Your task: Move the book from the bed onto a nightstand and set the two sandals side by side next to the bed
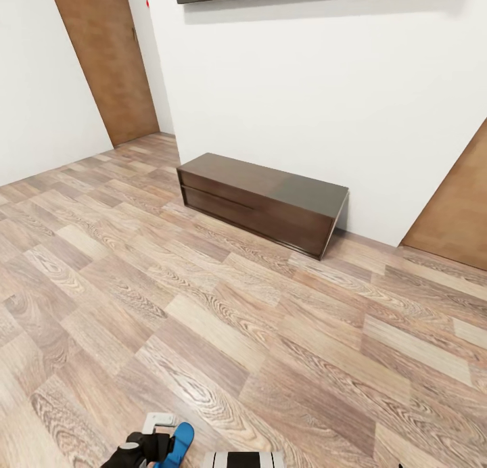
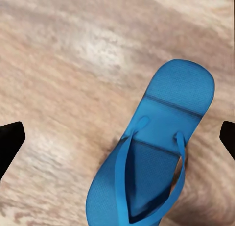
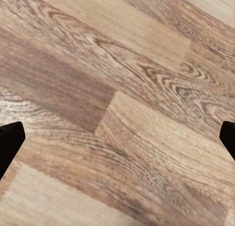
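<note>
We have one sandal [image 2: 156, 147] on the floor below the open, empty left gripper [image 1: 152, 448], right fingers [image 3: 10, 142] spread empty, far low cabinet [image 1: 264, 201] ahead.

A home interior is indicated by wood-plank flooring [image 1: 223, 333], white walls [image 1: 325, 82], wooden doors [image 1: 108, 55] and a low dark bench [image 1: 262, 201].

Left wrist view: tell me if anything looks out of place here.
One blue sandal lies alone on the wood-plank floor, strap side up, with no partner beside it and no bed in sight. The left tool hangs open above it, fingertips wide to either side. Nothing looks damaged or spilled.
</note>
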Available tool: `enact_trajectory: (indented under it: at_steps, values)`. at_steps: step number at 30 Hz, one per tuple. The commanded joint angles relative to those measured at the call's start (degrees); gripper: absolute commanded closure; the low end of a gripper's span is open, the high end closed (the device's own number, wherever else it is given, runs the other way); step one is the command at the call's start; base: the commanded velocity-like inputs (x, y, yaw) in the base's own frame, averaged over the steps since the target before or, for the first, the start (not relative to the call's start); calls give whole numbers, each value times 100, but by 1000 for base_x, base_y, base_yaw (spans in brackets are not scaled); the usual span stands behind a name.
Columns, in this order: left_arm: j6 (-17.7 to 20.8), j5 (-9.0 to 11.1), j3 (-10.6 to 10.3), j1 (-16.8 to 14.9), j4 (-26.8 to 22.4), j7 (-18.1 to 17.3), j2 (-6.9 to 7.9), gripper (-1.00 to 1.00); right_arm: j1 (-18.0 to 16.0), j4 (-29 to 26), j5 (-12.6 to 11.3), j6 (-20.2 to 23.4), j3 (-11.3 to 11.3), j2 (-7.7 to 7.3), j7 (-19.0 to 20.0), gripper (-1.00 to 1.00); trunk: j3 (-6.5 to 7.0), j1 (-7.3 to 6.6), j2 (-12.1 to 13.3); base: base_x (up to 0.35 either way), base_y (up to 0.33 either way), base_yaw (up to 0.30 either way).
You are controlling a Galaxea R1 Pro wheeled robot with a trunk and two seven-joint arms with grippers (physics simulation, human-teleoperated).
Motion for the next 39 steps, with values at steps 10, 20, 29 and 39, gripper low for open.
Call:
enact_trajectory:
  at_steps: [10, 20, 29, 39]
  values:
    - [35, -11, -535, 1, -7, 35, 7, -100, 1, -11, -42, 31, -8, 0, 29, -100, -4, -1, -2, 0, 0, 0]
    - [35, -11, -668, 1, 28, 40, 9, -100, 0, -11, -42, 31, -8, 0, 29, -100, -4, -1, -2, 0, 0, 0]
    - [35, -11, -696, 1, 50, 37, 11, -100, 1, -11, -42, 31, -8, -1, 29, -100, -4, -1, -2, 0, 0, 0]
    - [35, -12, -707, 1, 57, 33, 11, -100, 2, -11, -42, 31, -8, -1, 29, -100, -159, 17, -11, 0, 0, 0]
